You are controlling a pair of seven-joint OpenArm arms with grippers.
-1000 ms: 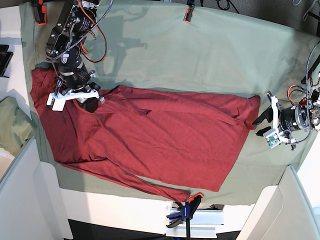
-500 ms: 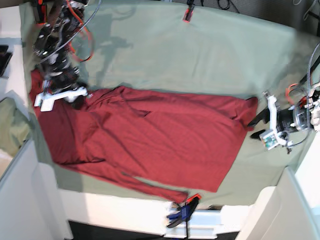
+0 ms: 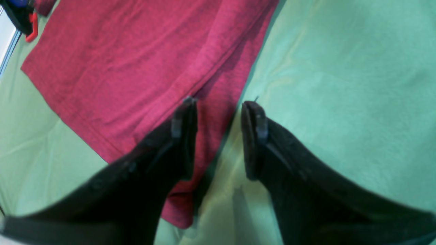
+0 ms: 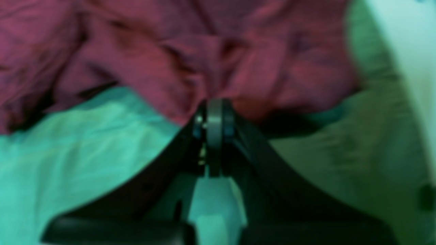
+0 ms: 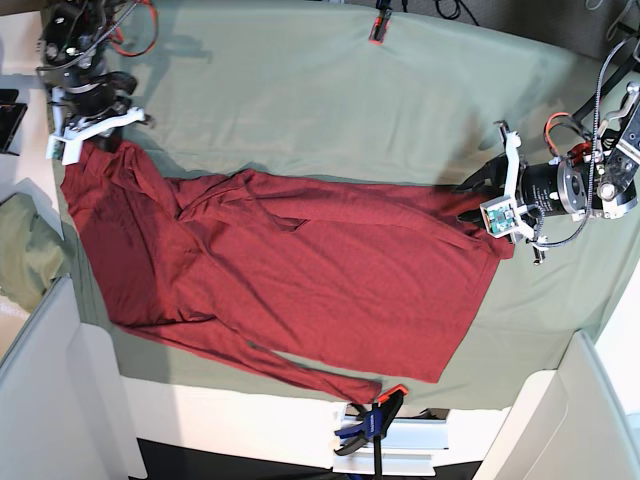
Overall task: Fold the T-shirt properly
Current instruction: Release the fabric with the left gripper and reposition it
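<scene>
The dark red T-shirt [image 5: 320,270] lies spread across the green table cloth, one long sleeve trailing toward the front edge. At the back left, my right gripper [image 5: 97,140] is shut on the shirt's far left corner. In the right wrist view its jaws [image 4: 214,112] are pressed together, with bunched red T-shirt fabric [image 4: 204,51] pinched at their tips. On the right, my left gripper [image 5: 466,200] stands open over the shirt's right edge. In the left wrist view the gripper [image 3: 218,105] has one finger [image 3: 185,136] above the T-shirt [image 3: 119,61] and the other above green cloth.
A pale green table cloth [image 5: 350,110] covers the table. A bundled green cloth [image 5: 20,245] sits off the left edge. A blue and orange clamp [image 5: 370,425] grips the front edge and a red clamp [image 5: 378,25] the back. White panels stand at the front left [image 5: 50,400] and front right [image 5: 560,420].
My right gripper has shut on the shirt and moved toward the back left, drawing that corner with it. My left gripper has moved in from the right to the shirt's edge.
</scene>
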